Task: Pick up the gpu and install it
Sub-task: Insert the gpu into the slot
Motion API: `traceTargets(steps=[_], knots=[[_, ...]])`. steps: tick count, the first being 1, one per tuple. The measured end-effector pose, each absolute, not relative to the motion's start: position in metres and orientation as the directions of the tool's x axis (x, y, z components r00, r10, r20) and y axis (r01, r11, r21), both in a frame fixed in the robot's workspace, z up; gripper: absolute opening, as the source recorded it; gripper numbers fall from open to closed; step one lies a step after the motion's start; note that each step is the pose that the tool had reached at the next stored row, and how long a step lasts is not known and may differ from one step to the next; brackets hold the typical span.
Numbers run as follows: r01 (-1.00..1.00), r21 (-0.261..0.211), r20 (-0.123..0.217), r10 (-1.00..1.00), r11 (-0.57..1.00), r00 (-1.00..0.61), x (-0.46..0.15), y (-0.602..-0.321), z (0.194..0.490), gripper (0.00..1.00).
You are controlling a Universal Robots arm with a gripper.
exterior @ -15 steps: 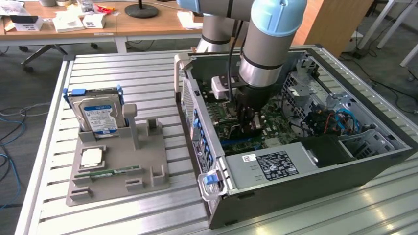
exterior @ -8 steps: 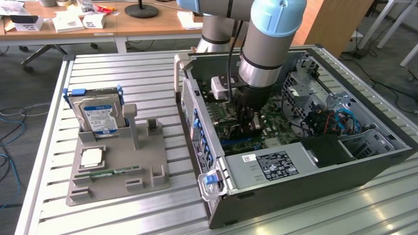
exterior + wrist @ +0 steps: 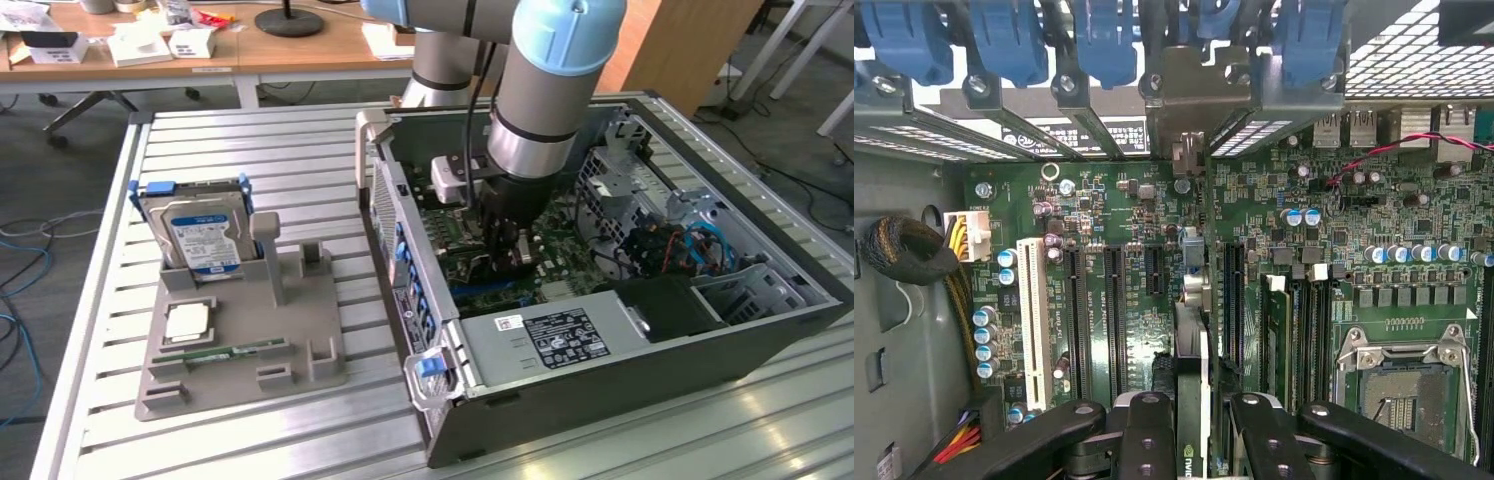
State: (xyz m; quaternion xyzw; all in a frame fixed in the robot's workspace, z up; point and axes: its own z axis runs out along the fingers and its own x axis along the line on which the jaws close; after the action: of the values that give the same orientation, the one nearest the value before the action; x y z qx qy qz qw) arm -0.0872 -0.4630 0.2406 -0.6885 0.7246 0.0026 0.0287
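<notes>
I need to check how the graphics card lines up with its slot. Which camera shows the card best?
The wrist view: it looks straight down the graphics card's top edge, held in the gripper over the green motherboard's black slots. In the exterior view, the arm and gripper cover most of the card; little shows beneath them.

bright even room light, soft shadows, glare on aluminium table (image 3: 787, 400)

gpu (image 3: 1192, 345) apparently in end effector (image 3: 1200, 410)
</notes>
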Motion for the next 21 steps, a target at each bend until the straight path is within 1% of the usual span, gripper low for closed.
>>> traceTargets(steps=[5, 7, 21], knots=[[-0.998, -0.036, -0.047, -0.998, 0.053, -0.051, -0.0875, -0.4628, 0.2401, 0.27], [-0.998, -0.036, -0.045, -0.998, 0.052, -0.05, -0.0873, -0.463, 0.2405, 0.4], [-0.998, -0.036, -0.045, -0.998, 0.052, -0.05, -0.0872, -0.4628, 0.2408, 0.4]])
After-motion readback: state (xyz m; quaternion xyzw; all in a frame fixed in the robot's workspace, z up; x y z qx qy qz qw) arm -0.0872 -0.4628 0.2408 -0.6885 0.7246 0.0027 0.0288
